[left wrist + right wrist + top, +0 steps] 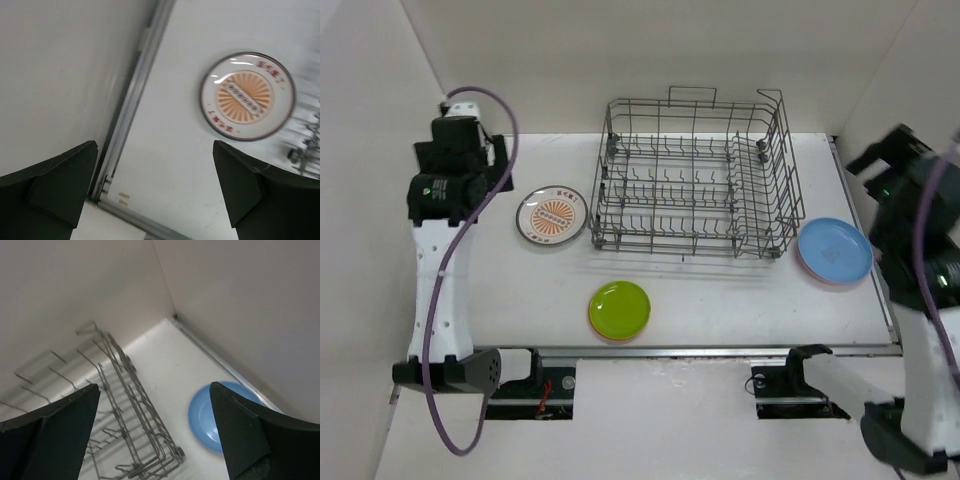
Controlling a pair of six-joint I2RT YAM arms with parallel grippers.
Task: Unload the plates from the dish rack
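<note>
The grey wire dish rack (695, 180) stands at the back middle of the table and holds no plates. A white plate with an orange sunburst centre (552, 215) lies left of it, also in the left wrist view (247, 96). A lime green plate (620, 308) sits on an orange one near the front. A light blue plate (834, 250) sits on a pink one right of the rack, also in the right wrist view (215, 412). My left gripper (155, 190) is open and empty, raised at the left. My right gripper (155, 435) is open and empty, raised at the right above the blue plate.
White walls enclose the table on three sides. A metal rail (720, 350) runs along the table's front edge, and the table's left edge rail (135, 100) shows in the left wrist view. The rack's right end (135, 405) lies to the left of my right gripper.
</note>
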